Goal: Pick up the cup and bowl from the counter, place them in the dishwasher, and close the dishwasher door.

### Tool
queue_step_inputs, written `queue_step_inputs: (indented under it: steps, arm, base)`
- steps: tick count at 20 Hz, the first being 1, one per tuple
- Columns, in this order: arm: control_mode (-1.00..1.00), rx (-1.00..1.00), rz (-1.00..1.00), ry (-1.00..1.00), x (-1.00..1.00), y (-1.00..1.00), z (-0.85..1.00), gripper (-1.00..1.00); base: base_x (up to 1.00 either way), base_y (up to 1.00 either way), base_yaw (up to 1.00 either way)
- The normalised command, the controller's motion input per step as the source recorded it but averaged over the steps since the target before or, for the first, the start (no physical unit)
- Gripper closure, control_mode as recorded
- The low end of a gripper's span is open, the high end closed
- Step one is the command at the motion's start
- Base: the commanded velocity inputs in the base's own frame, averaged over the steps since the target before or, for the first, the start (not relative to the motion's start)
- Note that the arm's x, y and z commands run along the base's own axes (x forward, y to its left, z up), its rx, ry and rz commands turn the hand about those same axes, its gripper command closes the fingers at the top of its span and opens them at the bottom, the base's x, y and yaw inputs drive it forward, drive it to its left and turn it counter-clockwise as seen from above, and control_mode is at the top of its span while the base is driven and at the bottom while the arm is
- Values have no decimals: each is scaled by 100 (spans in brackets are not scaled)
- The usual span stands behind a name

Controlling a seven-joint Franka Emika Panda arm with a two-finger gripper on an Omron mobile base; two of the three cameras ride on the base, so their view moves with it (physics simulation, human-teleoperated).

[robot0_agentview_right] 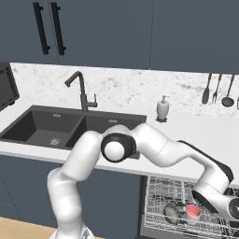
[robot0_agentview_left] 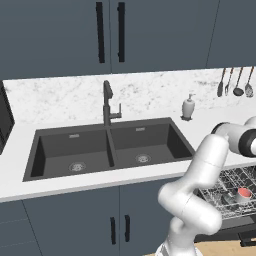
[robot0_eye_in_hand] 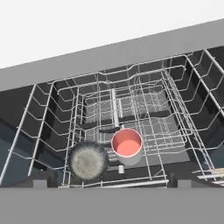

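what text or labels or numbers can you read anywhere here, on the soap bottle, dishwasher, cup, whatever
None: no readable word, label, brand, number or sign appears in any view.
Soap bottle: plain white, no lettering.
Cup: plain red inside, pale outside, no print.
Bowl: speckled grey, no marking.
Dishwasher rack: bare wire, no badge.
Black appliance at the counter's left end: too little of it in view to tell.

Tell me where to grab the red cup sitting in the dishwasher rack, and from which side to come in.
Grip the cup by its rim, one of the fingers inside and one outside the wall, coming straight down from above. It stands upright with its mouth open to the hand view, and the wire rack hems in its sides. The speckled bowl sits close beside it, so pinch the wall away from the bowl.
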Motion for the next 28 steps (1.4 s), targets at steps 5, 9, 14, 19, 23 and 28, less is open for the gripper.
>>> queue_step_inputs:
  steps: [5, 9, 14, 19, 23, 28]
  arm:
    - [-100, 0, 2, -13, -67, 14, 0, -100]
    - [-100, 0, 8, -37, -86, 9, 0, -100]
    - [-100, 2, 6, -66, -99, 2, 0, -100]
    - [-100, 1, 4, -66, -78, 0, -1, -100]
    - [-100, 0, 5, -42, -38, 0, -24, -100]
    - [-100, 0, 5, -9, -6, -3, -64, -100]
  base:
    - [0, 0, 0]
    - [0, 0, 0]
    - [0, 0, 0]
    - [0, 0, 0]
    - [0, 0, 0]
    - [0, 0, 0]
